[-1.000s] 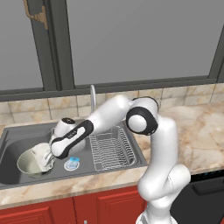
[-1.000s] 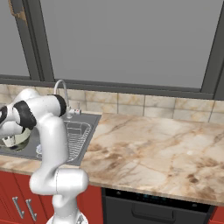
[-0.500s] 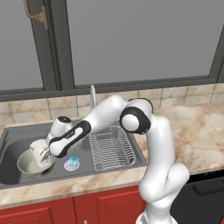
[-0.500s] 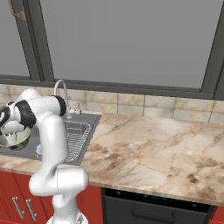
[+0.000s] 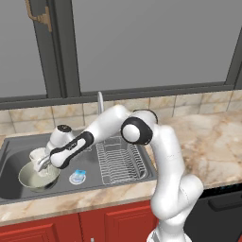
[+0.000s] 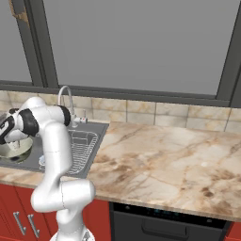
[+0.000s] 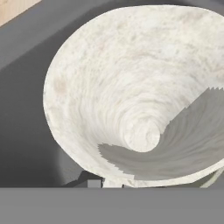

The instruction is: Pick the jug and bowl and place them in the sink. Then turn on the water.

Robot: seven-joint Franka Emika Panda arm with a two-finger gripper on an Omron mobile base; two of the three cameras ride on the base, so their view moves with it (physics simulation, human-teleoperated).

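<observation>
Your fingers (image 5: 43, 163) pinch what looks like the jug (image 5: 38, 157), holding it inside the bowl (image 5: 37, 177) just below them, down in the sink (image 5: 14, 152).

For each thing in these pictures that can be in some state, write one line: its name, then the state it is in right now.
Bowl: upright in the sink basin, mouth up.
Jug: upright, held at the bowl's far edge.
Gripper: shut on the jug, low over the bowl.
Faucet: off, no stream showing.
Sink: dry as far as can be seen, with the bowl in it.
Dish rack: empty.
</observation>
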